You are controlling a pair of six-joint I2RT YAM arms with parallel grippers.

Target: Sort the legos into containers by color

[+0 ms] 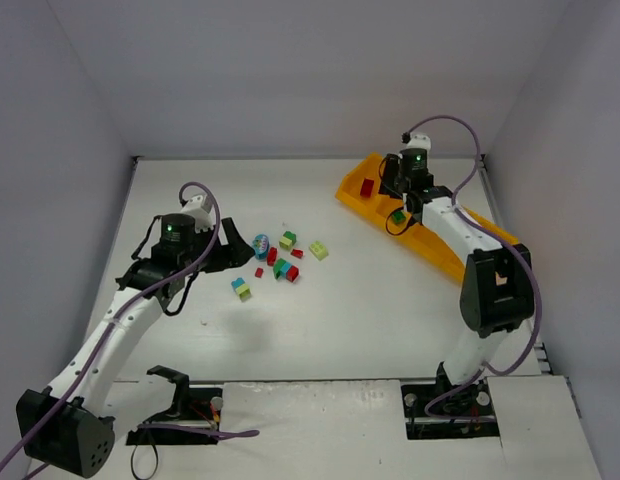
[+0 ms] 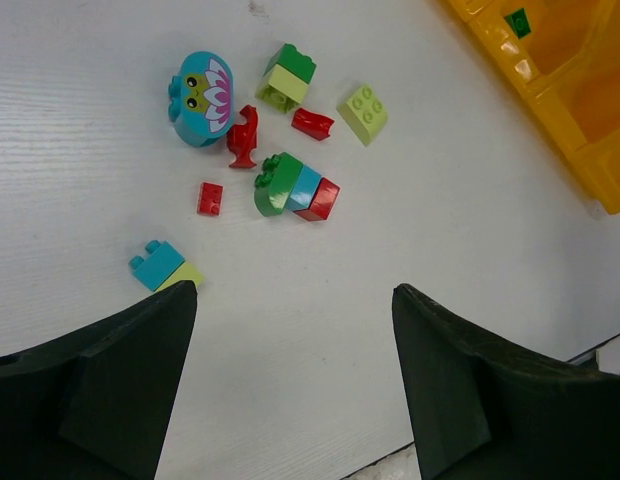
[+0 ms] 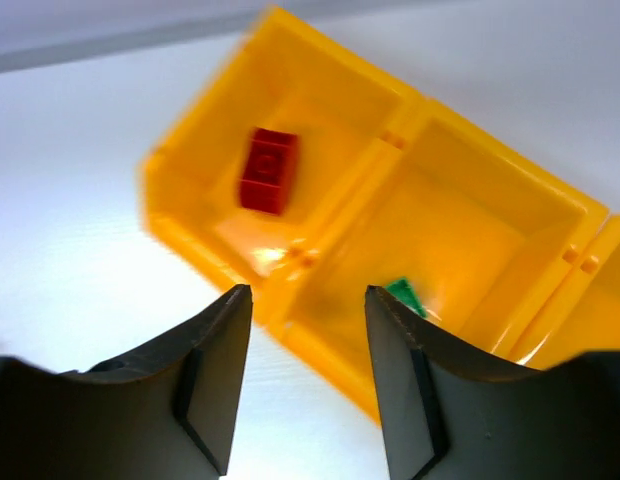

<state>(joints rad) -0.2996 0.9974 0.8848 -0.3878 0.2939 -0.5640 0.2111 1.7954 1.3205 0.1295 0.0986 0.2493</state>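
legos (image 1: 285,270): most lie loose on the table, centre-left, well apart from the tray; two sit inside it
sorted: red brick (image 3: 268,170) in the end compartment, dark green brick (image 3: 402,295) in the next one; we judge the job is early, approx. ten pcs to go
loose pile: green-teal-red stack (image 2: 295,187) in the middle, teal/yellow-green pair (image 2: 165,265) nearest the left fingers, pale yellow-green plate (image 2: 362,112) and a teal round piece (image 2: 200,97) at the far side
handling: we expect light, stiff, smooth plastic that won't crush but may skid or flip if pinched off-centre
grip: we'd take each across its flat side walls, low down, not on the studs; joined pcs mix colours, so they prob. need splitting first
tray (image 3: 330,70): orange-yellow, set at an angle at the far right; rigid walls, w/ room to drop in from above
right gripper (image 3: 307,300): parted and empty, above the tray near the wall between the 1st and 2nd compartments
left gripper (image 2: 292,295): spread wide, nothing held, over bare table just short of the pile
table (image 1: 370,320): white, flat; small bricks may slide on it
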